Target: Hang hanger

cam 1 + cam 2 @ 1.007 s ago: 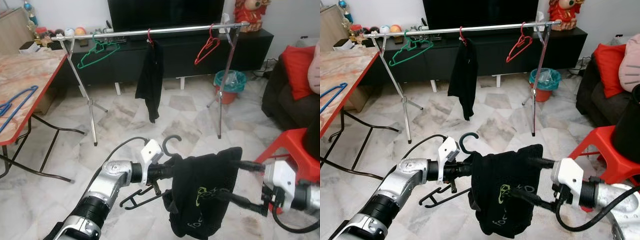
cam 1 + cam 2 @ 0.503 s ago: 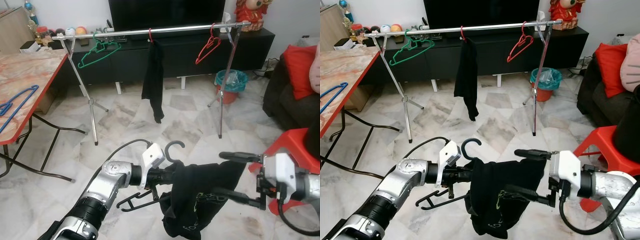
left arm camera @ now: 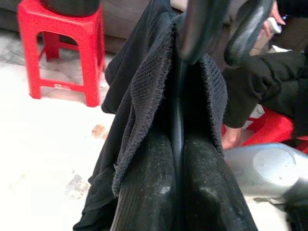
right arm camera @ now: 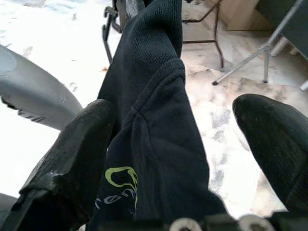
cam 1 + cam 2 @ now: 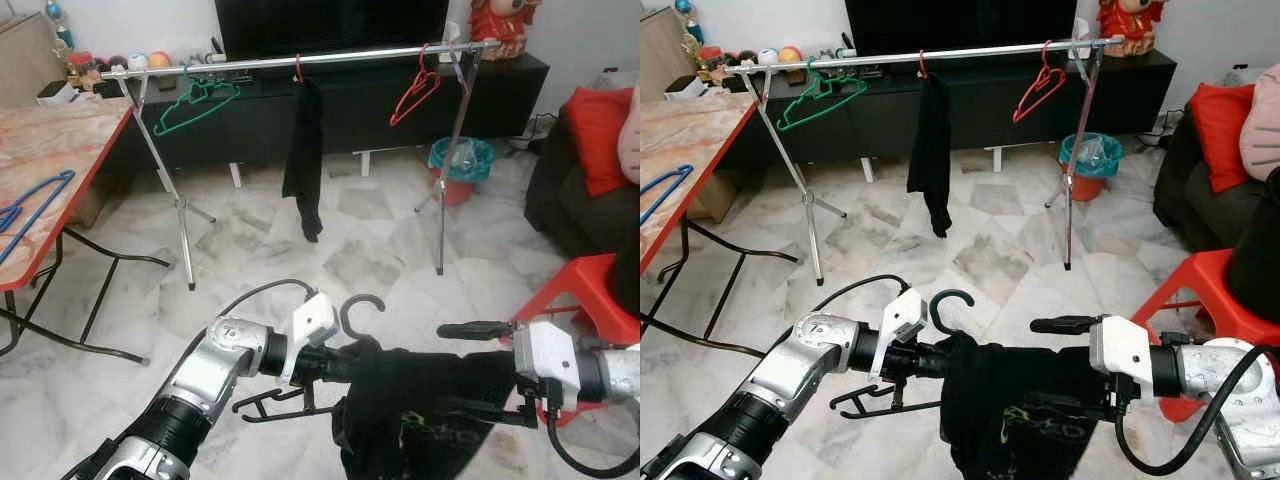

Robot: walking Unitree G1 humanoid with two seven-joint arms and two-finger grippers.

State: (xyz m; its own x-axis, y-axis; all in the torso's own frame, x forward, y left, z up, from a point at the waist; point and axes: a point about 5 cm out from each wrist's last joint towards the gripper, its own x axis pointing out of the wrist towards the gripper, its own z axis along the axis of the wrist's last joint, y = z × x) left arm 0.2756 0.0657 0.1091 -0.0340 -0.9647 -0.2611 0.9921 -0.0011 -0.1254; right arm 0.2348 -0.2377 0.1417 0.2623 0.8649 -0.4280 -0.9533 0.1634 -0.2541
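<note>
Left gripper (image 5: pixel 335 365) sits low in the head view, at roughly 7 o'clock from centre, fingers clenched on the neck of a black hanger (image 5: pixel 355 320) whose hook curls upward just above the grip. A black garment (image 5: pixel 1025 415) with a green logo is draped over this hanger and hangs between the two arms. In the left wrist view the two fingers (image 3: pixel 149 192) are pressed together with the hanger's stem caught between them and the cloth hanging around them.

Right gripper (image 5: pixel 1075 365) is at about 4 o'clock, fingers spread wide: the upper one projects clear above the garment, the lower one lies in front of the cloth, its tip in view. The right wrist view confirms released jaws, with the garment lying against one finger (image 4: pixel 77 154) and the other standing apart.

Clothes rail (image 5: pixel 300 60) stands at 12 o'clock, well apart from the grippers, carrying a green hanger (image 5: pixel 195 100), a dark hung garment (image 5: pixel 303 150) and a red hanger (image 5: pixel 415 92).
</note>
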